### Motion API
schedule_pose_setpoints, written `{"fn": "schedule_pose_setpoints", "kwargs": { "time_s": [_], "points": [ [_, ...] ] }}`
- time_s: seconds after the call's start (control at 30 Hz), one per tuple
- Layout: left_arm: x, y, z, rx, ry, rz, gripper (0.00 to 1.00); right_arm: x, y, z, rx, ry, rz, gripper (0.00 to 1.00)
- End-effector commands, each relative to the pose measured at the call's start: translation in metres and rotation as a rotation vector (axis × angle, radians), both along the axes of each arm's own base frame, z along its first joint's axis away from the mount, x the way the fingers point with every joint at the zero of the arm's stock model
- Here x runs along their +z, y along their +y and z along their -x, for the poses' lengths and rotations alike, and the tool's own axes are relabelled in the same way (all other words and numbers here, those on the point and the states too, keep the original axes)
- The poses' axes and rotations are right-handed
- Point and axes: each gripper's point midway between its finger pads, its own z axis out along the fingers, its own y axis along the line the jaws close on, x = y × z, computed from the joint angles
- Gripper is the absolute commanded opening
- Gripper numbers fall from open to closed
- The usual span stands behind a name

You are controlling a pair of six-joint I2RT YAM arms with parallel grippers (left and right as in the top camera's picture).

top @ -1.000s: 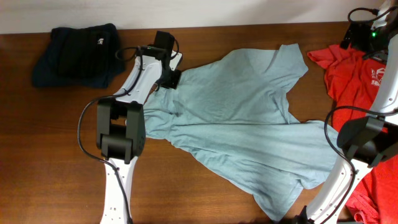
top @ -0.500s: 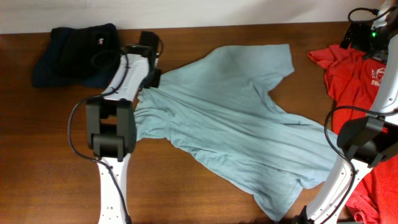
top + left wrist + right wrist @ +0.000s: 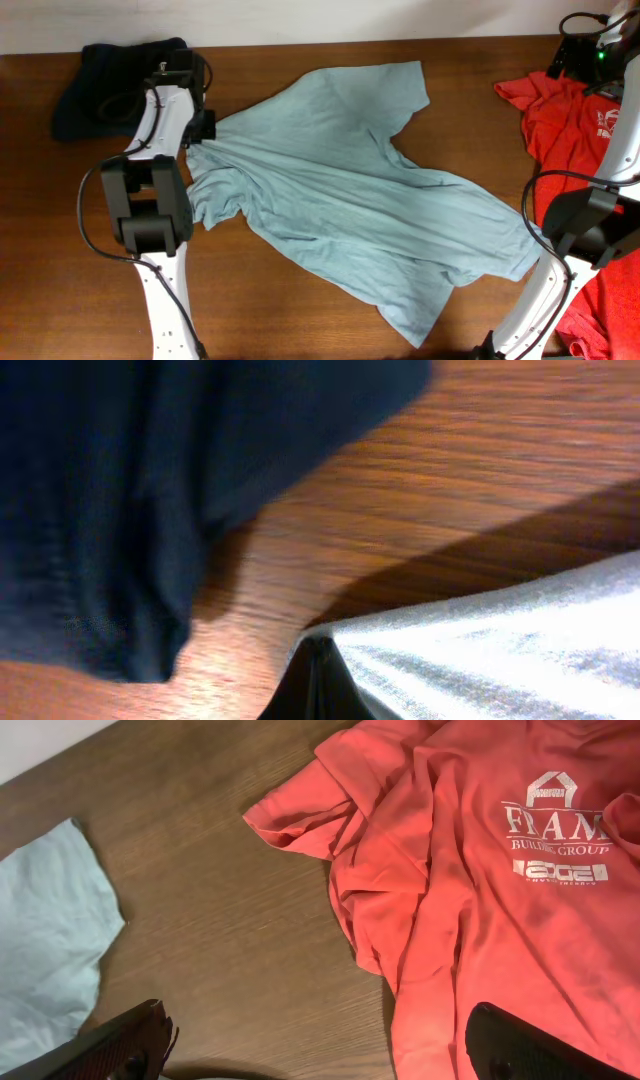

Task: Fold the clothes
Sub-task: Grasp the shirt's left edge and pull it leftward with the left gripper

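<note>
The pale blue-grey T-shirt point(image 3: 350, 190) lies spread diagonally across the table, wrinkled, one sleeve at the back. My left gripper point(image 3: 205, 126) is shut on its left edge, close to the table. In the left wrist view the closed fingers point(image 3: 318, 682) pinch the pale cloth point(image 3: 520, 630). The coral-red T-shirt point(image 3: 560, 110) with a white print lies crumpled at the right. My right gripper point(image 3: 320, 1025) hangs open above the wood beside the red shirt point(image 3: 480, 870), holding nothing. A corner of the blue shirt point(image 3: 50, 920) shows at the left of that view.
A dark navy garment point(image 3: 110, 85) lies bunched at the back left corner, just left of my left gripper, and fills the upper left of the left wrist view point(image 3: 120, 480). The right arm reaches over the red cloth at the right edge.
My left gripper has pulled the blue shirt's edge leftward toward the navy garment. The whole shirt slid left and lies flatter. The right arm has not moved.
</note>
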Motion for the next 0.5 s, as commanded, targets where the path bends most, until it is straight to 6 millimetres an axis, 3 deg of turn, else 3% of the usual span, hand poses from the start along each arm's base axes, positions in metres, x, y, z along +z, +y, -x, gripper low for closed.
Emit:
{"fn": "schedule_pose_setpoints", "kwargs": {
  "time_s": [0.0, 0.2, 0.33, 0.47],
  "points": [
    [-0.021, 0.016, 0.009, 0.073, 0.042, 0.032, 0.00, 0.007, 0.003, 0.000, -0.003, -0.015, 0.004, 0.99],
    [0.008, 0.009, -0.006, 0.059, -0.029, 0.057, 0.00, 0.007, 0.003, 0.000, -0.003, -0.015, 0.004, 0.99],
    [0.065, -0.017, -0.032, 0.011, -0.172, 0.117, 0.01, 0.007, 0.003, 0.000, -0.003, -0.015, 0.004, 0.99],
    [0.139, -0.062, -0.050, -0.082, -0.333, 0.238, 0.13, 0.007, 0.003, 0.000, -0.003, -0.015, 0.004, 0.99]
  ]
}}
